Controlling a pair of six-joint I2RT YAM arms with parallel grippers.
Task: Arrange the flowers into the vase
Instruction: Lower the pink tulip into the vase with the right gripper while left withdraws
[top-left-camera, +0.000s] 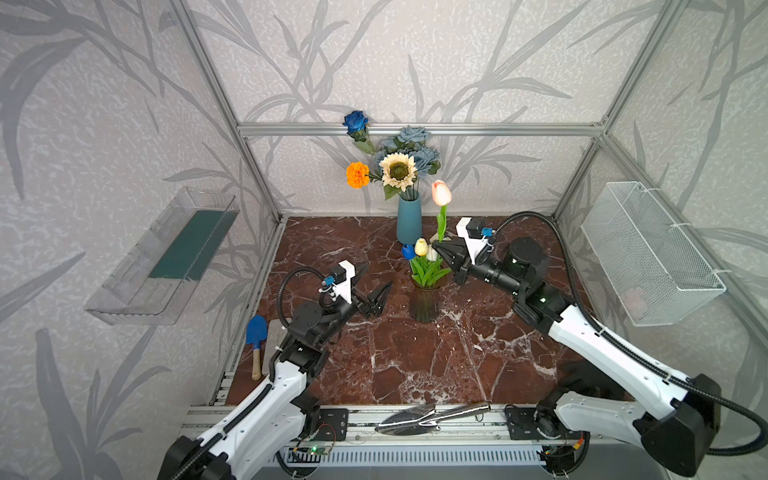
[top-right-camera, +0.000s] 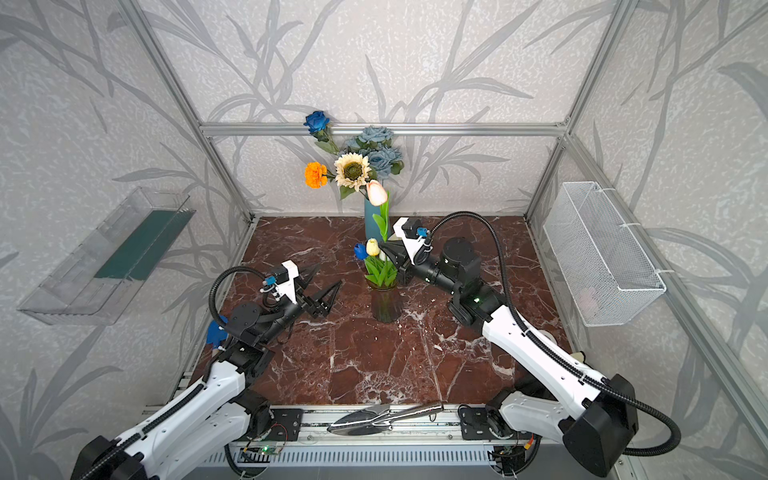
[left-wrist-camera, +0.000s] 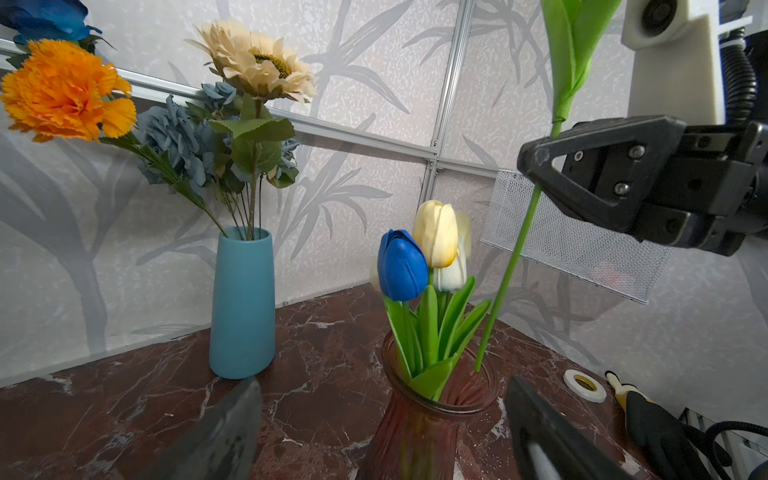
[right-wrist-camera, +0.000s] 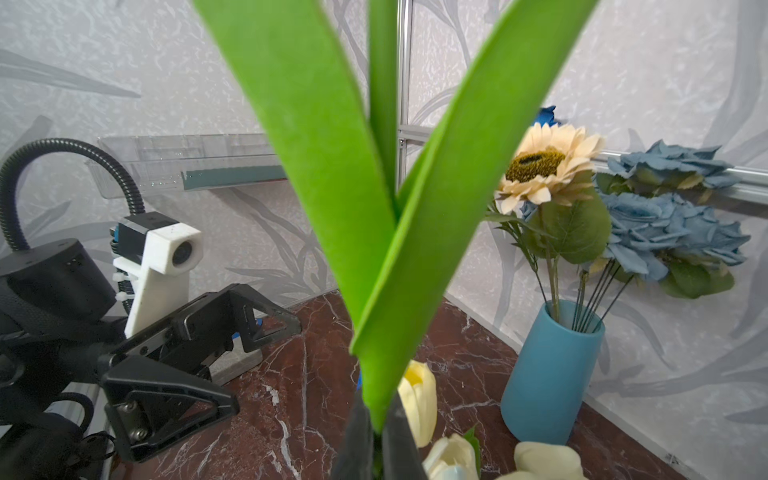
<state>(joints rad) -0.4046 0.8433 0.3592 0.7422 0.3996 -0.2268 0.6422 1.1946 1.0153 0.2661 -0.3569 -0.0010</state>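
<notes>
Left wrist view: right gripper (left-wrist-camera: 536, 162) clamps green-stemmed pink tulip (left-wrist-camera: 511, 266) above ribbed brown glass vase (left-wrist-camera: 399, 432); left gripper (top-left-camera: 378, 276) beside it gapes empty.

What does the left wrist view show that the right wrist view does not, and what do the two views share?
Only the left wrist view shows the glass vase, the orange marigold, the wire basket, and the tulip stem gripped in the shut right claw, its lower end near that vase's mouth. Only the right wrist view shows the clear wall shelf and the left claw from outside, open and holding nothing. Both show the blue vase, the cream sunflower, the dusty-blue roses and the yellow tulip.
</notes>
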